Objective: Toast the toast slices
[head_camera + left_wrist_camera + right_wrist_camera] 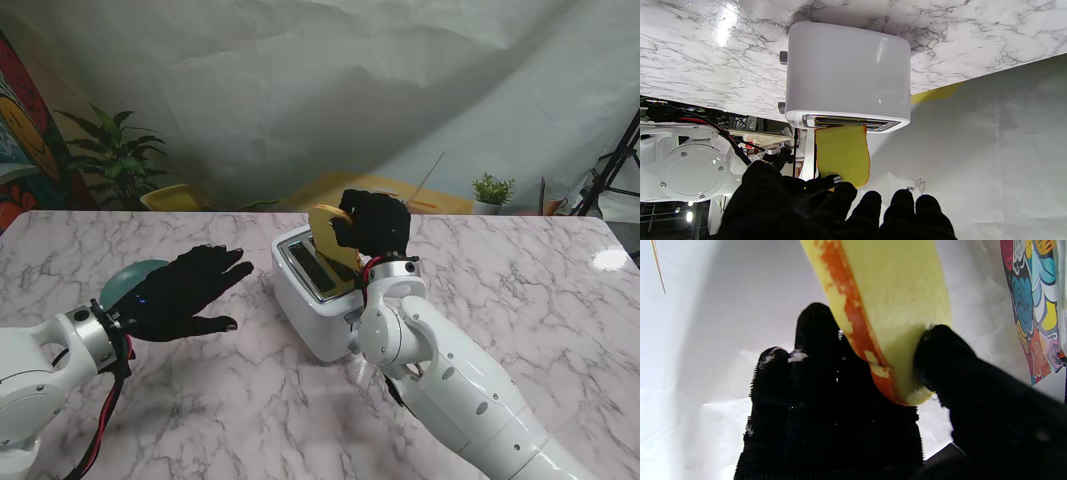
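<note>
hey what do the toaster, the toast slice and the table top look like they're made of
Toaster: probably glossy white plastic, since it shows sharp highlights, with shiny metal slot trim.
Toast slice: seemingly foam, a fuzzy matte yellow face with an orange painted crust, so likely a prop.
Table top: white, grey-veined marble or marble-look laminate, polished, reflecting lamps.

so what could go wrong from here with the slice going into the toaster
1. The right hand pinches the toast slice only near its edge, so it may slip or tilt as it enters the slot.
2. The toaster is not braced; the left hand hovers open beside it, so a slice catching the slot rim might shove it.
</note>
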